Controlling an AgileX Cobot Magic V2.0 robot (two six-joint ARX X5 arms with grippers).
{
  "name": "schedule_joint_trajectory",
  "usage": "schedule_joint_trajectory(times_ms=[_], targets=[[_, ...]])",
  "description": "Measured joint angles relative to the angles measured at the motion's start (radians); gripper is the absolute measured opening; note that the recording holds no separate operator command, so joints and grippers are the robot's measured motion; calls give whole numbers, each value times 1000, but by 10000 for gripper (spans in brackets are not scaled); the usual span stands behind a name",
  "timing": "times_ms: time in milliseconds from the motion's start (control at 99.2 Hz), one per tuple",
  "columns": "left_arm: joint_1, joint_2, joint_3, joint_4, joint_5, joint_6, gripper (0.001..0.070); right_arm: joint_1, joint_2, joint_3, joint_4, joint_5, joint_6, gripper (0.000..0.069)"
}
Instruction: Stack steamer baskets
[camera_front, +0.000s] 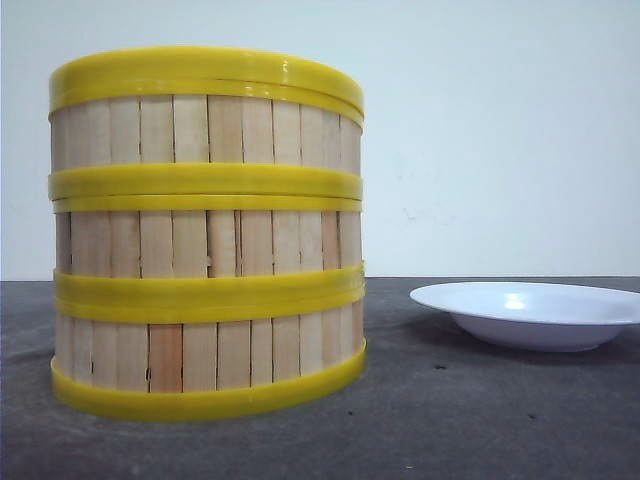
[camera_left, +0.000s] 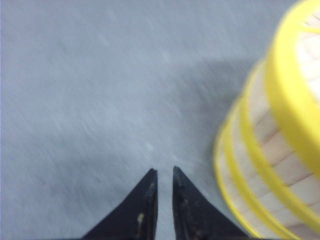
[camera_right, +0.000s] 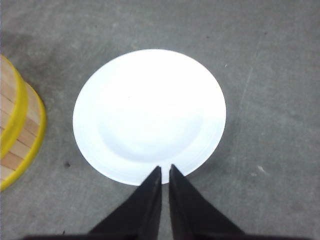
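Observation:
Three steamer baskets stand stacked in one upright column on the left of the front view: the top one (camera_front: 205, 130), the middle one (camera_front: 205, 240) and the bottom one (camera_front: 205, 350). The middle basket sits slightly skewed on the bottom one. No gripper shows in the front view. In the left wrist view my left gripper (camera_left: 165, 172) hangs over bare table beside the stack (camera_left: 270, 150), apart from it, its fingers nearly together and holding nothing. My right gripper (camera_right: 165, 169) is shut and empty above the near rim of the plate, with the stack's edge (camera_right: 15, 130) off to one side.
A shallow white plate (camera_front: 530, 310) lies on the dark grey table (camera_front: 450, 420) to the right of the stack, with a gap between them. The plate (camera_right: 149, 115) holds nothing. A pale wall stands behind the table.

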Motion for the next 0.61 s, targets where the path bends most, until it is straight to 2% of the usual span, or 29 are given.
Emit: schedule_joint_trajectory(times_ms=[161,282,393,605], targets=[[1,-198,-290,225,-35,-6,25,0,0,0,39,0,0,20],[1,-359,-496,359,-49,-38,25,0,0,0,54,0,0,20],[1,-502,-622,388,-53,-80,25,0,0,0,81,0,0,20],[1,-676,-724,394,-85,-100,25,0,0,0,101,0,0,20]])
